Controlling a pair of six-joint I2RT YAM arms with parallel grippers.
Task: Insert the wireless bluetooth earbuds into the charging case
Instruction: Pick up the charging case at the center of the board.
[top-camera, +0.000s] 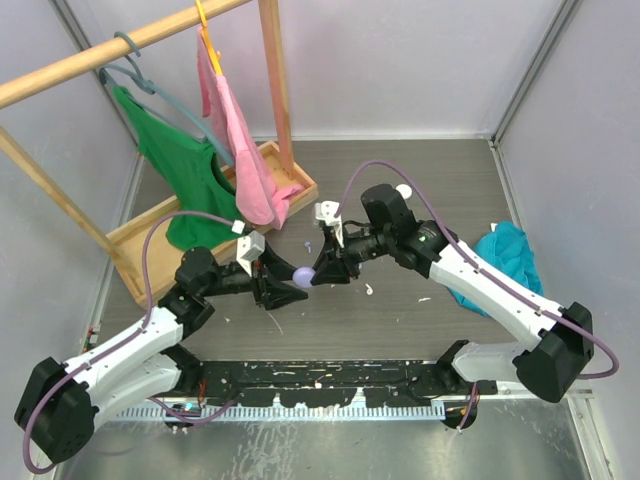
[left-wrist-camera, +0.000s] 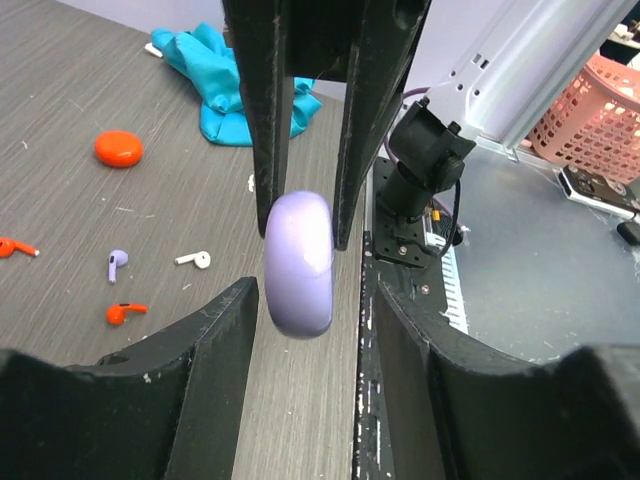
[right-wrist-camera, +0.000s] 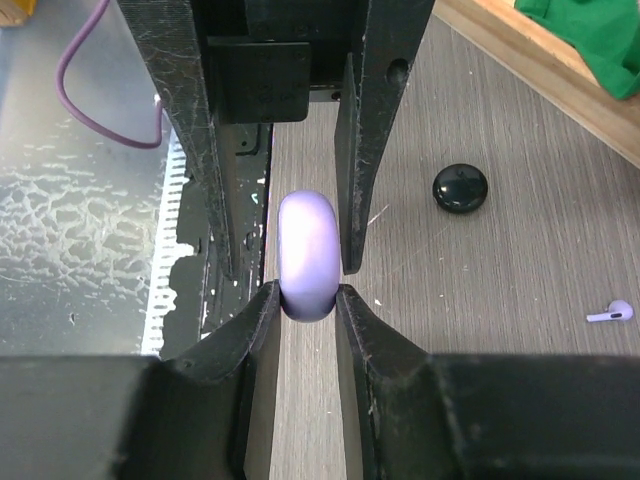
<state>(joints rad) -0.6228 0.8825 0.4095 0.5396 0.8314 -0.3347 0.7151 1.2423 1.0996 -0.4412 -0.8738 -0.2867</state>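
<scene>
A closed lilac round charging case (top-camera: 303, 273) hangs above the table between both grippers. My right gripper (right-wrist-camera: 306, 292) is shut on the case (right-wrist-camera: 308, 255), pinching its lower edge. My left gripper (left-wrist-camera: 308, 300) is open, its fingers (left-wrist-camera: 215, 330) spread wide either side of the case (left-wrist-camera: 298, 262) without touching it. Loose earbuds lie on the table in the left wrist view: a lilac one (left-wrist-camera: 117, 263), a white one (left-wrist-camera: 193, 260) and two red ones (left-wrist-camera: 126, 312). Another lilac earbud (right-wrist-camera: 612, 312) shows in the right wrist view.
A red-orange case (left-wrist-camera: 119, 148) and a black case (right-wrist-camera: 460, 189) lie on the table. A teal cloth (top-camera: 510, 255) lies at the right. A wooden clothes rack (top-camera: 285, 175) with a green shirt (top-camera: 180, 170) and a pink garment (top-camera: 240, 150) stands at the back left.
</scene>
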